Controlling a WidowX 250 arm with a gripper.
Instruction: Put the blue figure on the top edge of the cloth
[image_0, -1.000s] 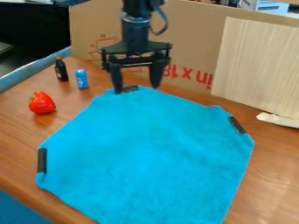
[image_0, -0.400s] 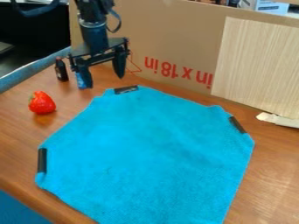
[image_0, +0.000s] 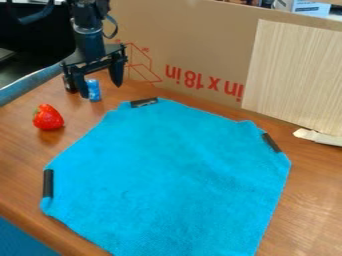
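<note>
The gripper (image_0: 101, 92) hangs at the upper left, open, its two fingers apart. Between the fingers as seen from the camera is the blue figure (image_0: 94, 90), a small upright can-like piece on the table; whether the fingers reach down around it I cannot tell. The blue cloth (image_0: 170, 165) lies spread over the middle of the table, to the right of the figure and in front of it. At its top edge is a black clip (image_0: 144, 102).
A red strawberry (image_0: 48, 117) sits left of the cloth. A dark bottle (image_0: 69, 84) stands partly behind the gripper's finger on the picture's left. Cardboard (image_0: 194, 55) and a pale wooden board (image_0: 294, 75) rise behind the table. Black clips also mark the cloth's left and right corners.
From above the cloth's top edge, the gripper has moved left to the blue figure, staying open. The cloth, strawberry and figure have stayed put.
</note>
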